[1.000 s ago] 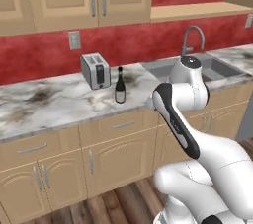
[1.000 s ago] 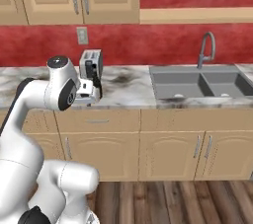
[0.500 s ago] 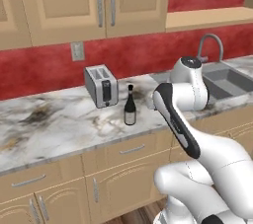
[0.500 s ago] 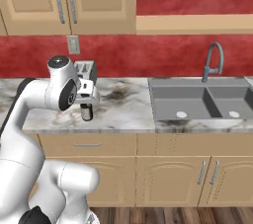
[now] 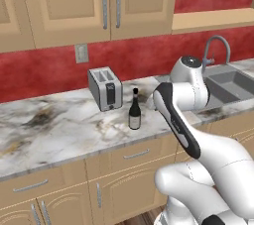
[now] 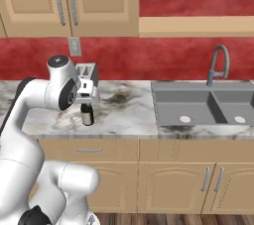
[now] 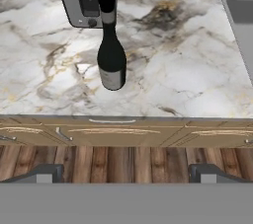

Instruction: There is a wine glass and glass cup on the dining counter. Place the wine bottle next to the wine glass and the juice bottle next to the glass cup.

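Note:
The wine bottle (image 5: pixel 134 115), slim and dark with a pale label, stands upright on the marble worktop (image 5: pixel 49 125) just in front of the toaster. In the hand view the wine bottle (image 7: pixel 111 55) is ahead of and above my gripper (image 7: pixel 128 173), whose two fingertips stand wide apart with nothing between them, out over the floor short of the worktop's edge. From the right base view my hand partly covers the wine bottle (image 6: pixel 88 116). The wine glass, the glass cup, the juice bottle and the dining counter are out of view.
A silver toaster (image 5: pixel 105 88) stands right behind the bottle. A grey double sink (image 6: pixel 203 102) with a curved faucet (image 6: pixel 218 63) lies to the right. Tan drawers and doors (image 7: pixel 113 129) run under the worktop, and wall cabinets (image 5: pixel 99 6) hang above.
The base has driven closer to the worktop, so the toaster, bottle and sink look larger and have shifted in both base views. The bottle has stayed put and the gripper has stayed open.

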You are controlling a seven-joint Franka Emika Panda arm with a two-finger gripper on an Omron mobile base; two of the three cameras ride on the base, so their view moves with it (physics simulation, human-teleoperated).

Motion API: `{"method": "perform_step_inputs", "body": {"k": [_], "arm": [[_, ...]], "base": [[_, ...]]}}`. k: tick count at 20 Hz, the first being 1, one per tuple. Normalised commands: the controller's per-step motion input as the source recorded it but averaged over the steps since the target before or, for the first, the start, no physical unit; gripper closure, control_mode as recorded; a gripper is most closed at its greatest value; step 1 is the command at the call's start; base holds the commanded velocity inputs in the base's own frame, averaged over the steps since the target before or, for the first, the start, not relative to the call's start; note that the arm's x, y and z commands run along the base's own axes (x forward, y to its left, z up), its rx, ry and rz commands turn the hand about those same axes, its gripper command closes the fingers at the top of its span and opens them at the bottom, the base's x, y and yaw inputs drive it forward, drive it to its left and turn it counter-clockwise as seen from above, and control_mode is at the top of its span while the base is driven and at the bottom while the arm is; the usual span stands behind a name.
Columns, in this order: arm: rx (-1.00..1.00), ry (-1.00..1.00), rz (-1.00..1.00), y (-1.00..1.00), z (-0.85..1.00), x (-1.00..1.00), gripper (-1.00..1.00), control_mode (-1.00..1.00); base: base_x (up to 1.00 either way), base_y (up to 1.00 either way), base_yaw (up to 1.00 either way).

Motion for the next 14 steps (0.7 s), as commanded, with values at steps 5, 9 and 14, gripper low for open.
{"method": "perform_step_inputs", "body": {"k": [5,9,14], "arm": [[0.0,0.0,0.0,0.0,0.0,0.0,-1.0,1.0],[0.0,0.0,0.0,0.0,0.0,0.0,-1.0,1.0],[0.0,0.0,0.0,0.0,0.0,0.0,-1.0,1.0]], "base": [[0.0,-0.01,0.0],[0.0,0.0,0.0],[0.0,0.0,0.0]]}}
